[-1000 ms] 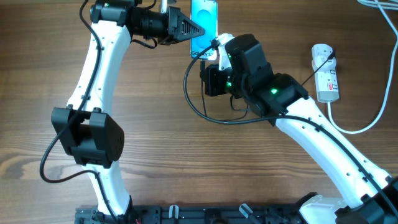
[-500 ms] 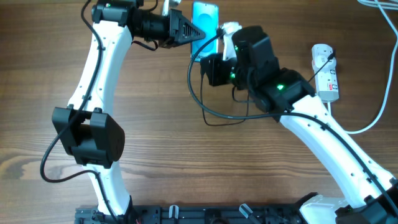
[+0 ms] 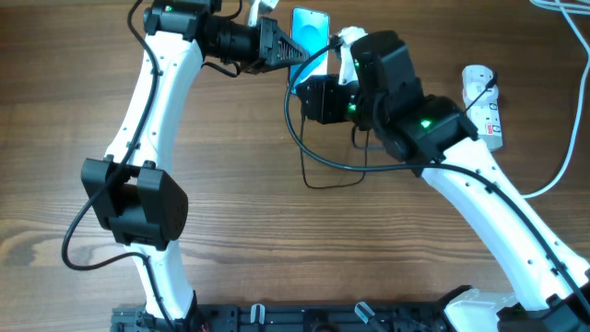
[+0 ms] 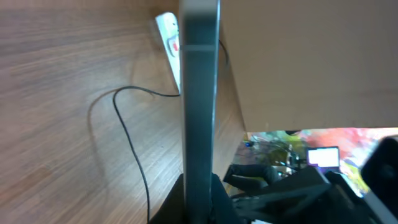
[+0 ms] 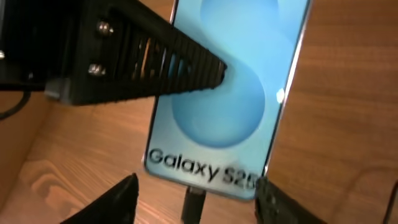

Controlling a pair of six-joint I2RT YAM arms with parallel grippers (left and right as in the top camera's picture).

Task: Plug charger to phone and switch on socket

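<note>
Clamping phone (image 3: 312, 23) in left gripper (image 3: 297, 53); straddling charger (image 5: 194, 204) tip at phone's bottom edge with right gripper (image 5: 196, 186), fingers apart, clear of it. Leaving socket (image 3: 486, 111) well apart.

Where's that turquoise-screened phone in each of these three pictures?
Overhead: turquoise-screened rectangular phone, top centre.
Left wrist: edge-on, a grey upright slab mid-frame.
Right wrist: upper middle, screen facing the camera.
Shared landmark: thin black charger cable, its plug at the phone's bottom edge.
</note>
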